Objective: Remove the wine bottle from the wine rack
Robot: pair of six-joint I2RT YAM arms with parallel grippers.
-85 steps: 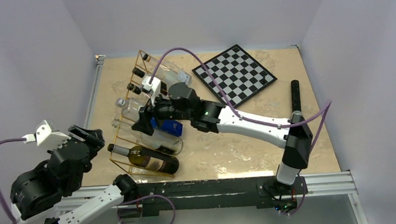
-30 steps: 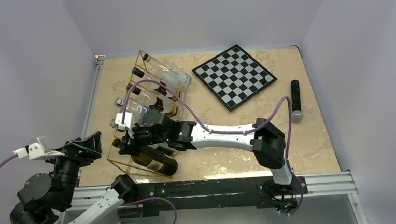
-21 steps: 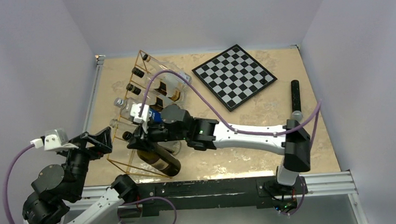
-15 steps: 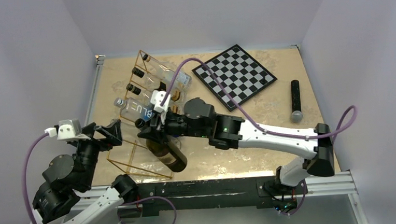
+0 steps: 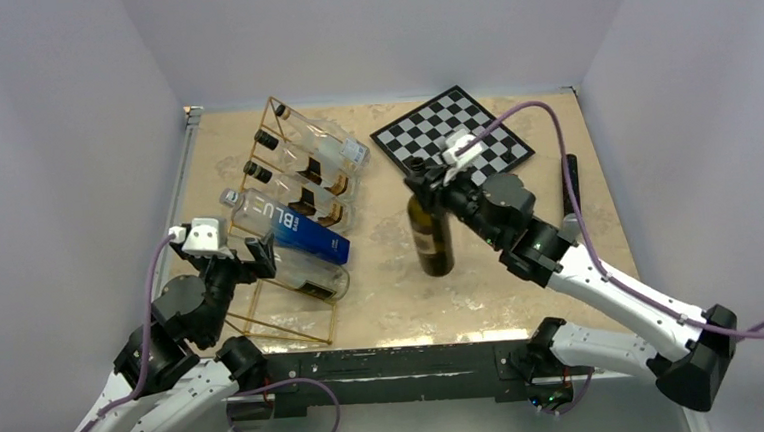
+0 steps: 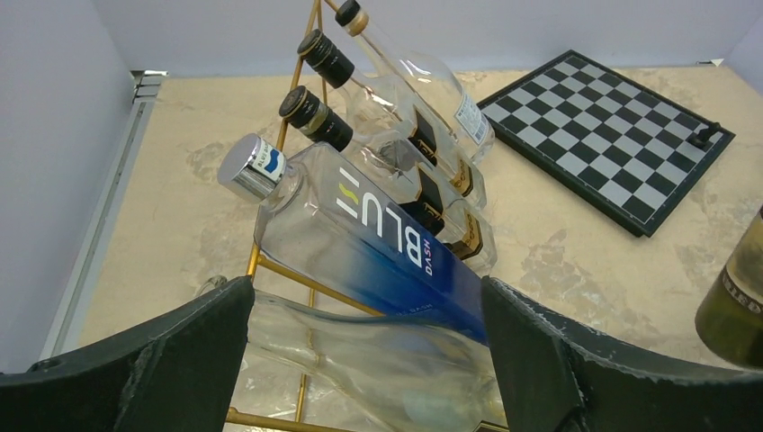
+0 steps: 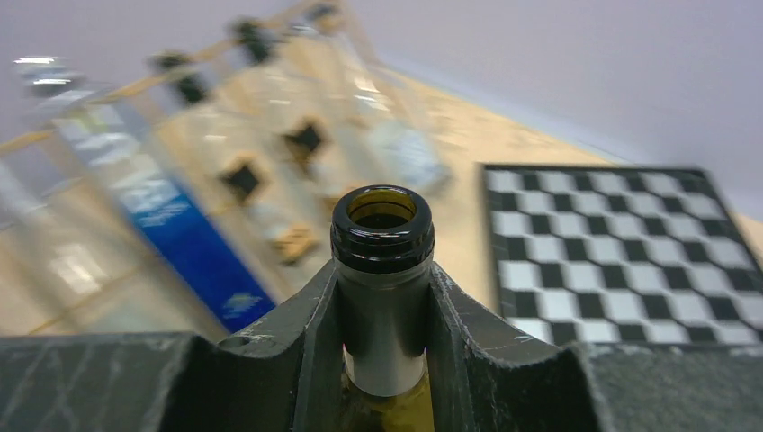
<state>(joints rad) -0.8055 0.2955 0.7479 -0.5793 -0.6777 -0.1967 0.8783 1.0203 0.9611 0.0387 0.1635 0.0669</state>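
The wine bottle (image 5: pixel 431 241), dark green glass with no cap, stands upright between the wine rack and the chessboard. I cannot tell whether its base touches the table. My right gripper (image 5: pixel 423 181) is shut on its neck (image 7: pixel 382 288) just under the lip. The gold wire wine rack (image 5: pixel 273 103) stands at the left, well apart from the bottle. My left gripper (image 5: pixel 245 252) is open at the rack's near end. Its fingers (image 6: pixel 171 360) stand wide on either side of a clear bottle (image 6: pixel 360 351) lying low in the rack (image 6: pixel 315 286). The wine bottle's base (image 6: pixel 733 310) shows at the right edge of the left wrist view.
A clear-and-blue bottle (image 5: pixel 294 226) and several more capped bottles (image 5: pixel 310 170) lie in the rack. A black-and-white chessboard (image 5: pixel 475 165) lies at the back right, with a black cylinder (image 5: pixel 569 179) to the right of it. Walls close in the left, back and right sides.
My right gripper drew the wine bottle out of the rack's lowest slot, carried it right and turned it upright. The left arm came forward to the rack and its gripper opened wider.
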